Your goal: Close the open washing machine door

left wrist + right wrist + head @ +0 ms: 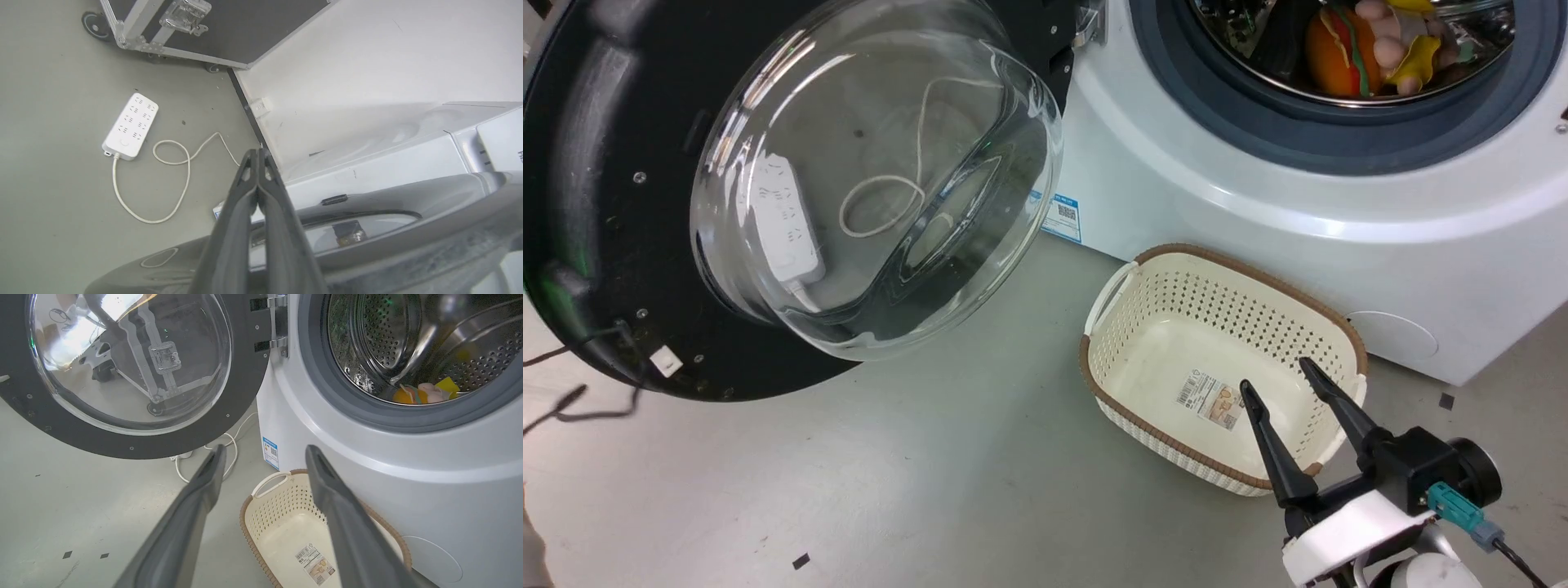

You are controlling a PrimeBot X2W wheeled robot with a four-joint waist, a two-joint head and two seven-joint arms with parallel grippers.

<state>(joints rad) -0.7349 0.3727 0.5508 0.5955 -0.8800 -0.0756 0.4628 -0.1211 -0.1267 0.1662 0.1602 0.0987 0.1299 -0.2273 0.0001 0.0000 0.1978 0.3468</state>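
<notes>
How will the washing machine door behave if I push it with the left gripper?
The washing machine door probably swings rigidly on its hinge, not flexing. The thick glass bowl suggests it is heavy, so expect inertia. Its glossy outer face may let the shut left gripper slip.

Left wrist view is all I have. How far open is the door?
Observer: The door is wide open, at the left of the machine, with its glass bowl toward the robot.
Operator: Is anything near it on the floor?
Observer: A basket stands on the floor before the machine, to the right of the door.
Operator: And the right gripper?
Observer: The right gripper is open and points at the basket.
</notes>
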